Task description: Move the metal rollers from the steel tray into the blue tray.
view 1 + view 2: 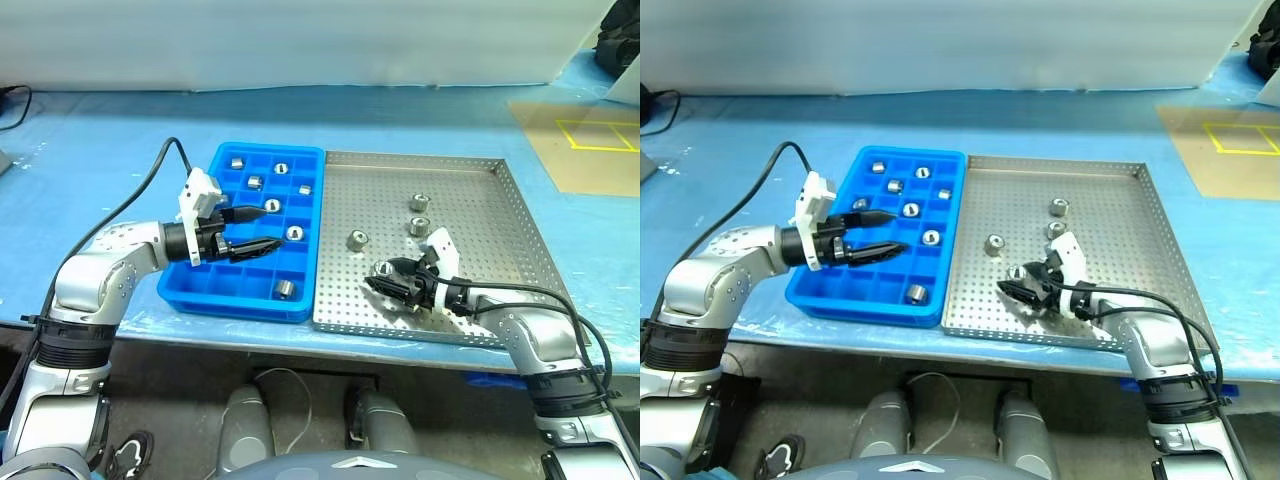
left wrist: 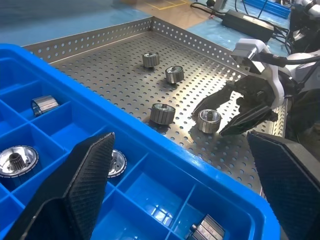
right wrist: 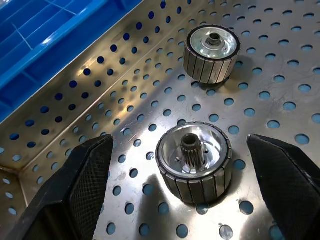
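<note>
My right gripper gapes wide around a roller on the steel tray, while my left gripper hangs open and empty above the blue tray.

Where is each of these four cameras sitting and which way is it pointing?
Left and right eye views: on the head, looking forward and down at the blue tray and steel tray; both arms show.
Left wrist view: on the left wrist, above the blue tray, facing the steel tray and the open right gripper; own fingers show.
Right wrist view: on the right wrist, aimed at a roller between its fingers.
All share that roller.
</note>
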Tool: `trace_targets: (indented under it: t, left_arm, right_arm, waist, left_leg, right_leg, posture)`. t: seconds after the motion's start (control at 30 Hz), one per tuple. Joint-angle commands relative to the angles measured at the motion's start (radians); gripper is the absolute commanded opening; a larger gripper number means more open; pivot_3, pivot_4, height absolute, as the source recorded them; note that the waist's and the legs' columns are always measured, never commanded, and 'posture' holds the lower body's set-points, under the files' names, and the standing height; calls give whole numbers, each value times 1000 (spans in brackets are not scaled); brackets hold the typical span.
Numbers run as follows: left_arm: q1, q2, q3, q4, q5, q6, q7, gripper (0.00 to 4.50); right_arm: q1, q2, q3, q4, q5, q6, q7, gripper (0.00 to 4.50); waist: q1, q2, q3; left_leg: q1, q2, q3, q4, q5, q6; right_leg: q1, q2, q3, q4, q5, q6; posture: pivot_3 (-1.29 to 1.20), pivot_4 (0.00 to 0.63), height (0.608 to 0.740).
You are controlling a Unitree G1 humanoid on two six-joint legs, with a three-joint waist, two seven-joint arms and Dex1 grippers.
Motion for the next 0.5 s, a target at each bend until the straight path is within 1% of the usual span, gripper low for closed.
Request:
trace_targets:
  t: [0.03, 0.13, 0.2, 0.27, 0.3, 0.33, 0.4, 0.5]
  left_arm:
    - [3, 11, 18, -35, -9, -13, -6, 4500]
    - [9, 16, 20, -39, -9, -11, -7, 4500]
    - [12, 19, 21, -41, -8, -10, -6, 4500]
    - [15, 22, 22, -43, -8, -10, -6, 4500]
    - [16, 23, 23, -44, -8, -10, -5, 4500]
    - [17, 24, 24, -44, -9, -10, -6, 4500]
    - [21, 27, 27, -46, -10, -10, -5, 4500]
    - [25, 30, 32, -47, -12, -9, -1, 4500]
  right_arm:
    - [-2, 21, 37, 28, -44, -52, -4, 4396]
    - [8, 21, 55, 32, -76, -83, 1, 3815]
    - [9, 21, 60, 40, -93, -92, -3, 3192]
    - [8, 25, 54, 50, -94, -103, 1, 3192]
    - [9, 26, 48, 47, -85, -102, 10, 2940]
    - [10, 26, 45, 42, -77, -100, 18, 2795]
    - [4, 18, 58, 29, -98, -98, 8, 2357]
    - [-6, 5, 63, -39, -65, -51, 33, 2357]
  waist:
    - [-1, 0, 0]
    - [-2, 0, 0]
    - [0, 0, 0]
    - [0, 0, 0]
    - [0, -1, 0]
    - [0, -1, 0]
    - [0, -1, 0]
    - [0, -1, 0]
  left_leg:
    - [1, 0, 0, 0, 0, 0]
    - [3, 0, 0, 0, 0, 0]
    - [3, 0, 0, 0, 0, 0]
    - [3, 0, 0, 0, 0, 0]
    - [3, 0, 0, 0, 0, 0]
    - [3, 0, 0, 0, 0, 0]
    - [3, 0, 0, 0, 0, 1]
    - [3, 0, 0, -1, 0, 0]
  right_leg:
    - [1, 0, 0, 0, 0, 0]
    - [3, 0, 0, 0, 0, 0]
    - [3, 0, 0, 0, 0, 0]
    - [4, 0, 0, 0, 0, 0]
    - [4, 0, 0, 0, 0, 0]
    - [4, 0, 0, 0, 0, 0]
    - [4, 0, 0, 0, 0, 0]
    - [4, 0, 0, -1, 0, 0]
  posture:
    - [-86, 150, 740]
    - [-82, 150, 740]
    - [-82, 150, 740]
    - [-82, 150, 740]
    - [-80, 150, 740]
    - [-80, 150, 740]
    - [-79, 150, 740]
    - [-76, 150, 740]
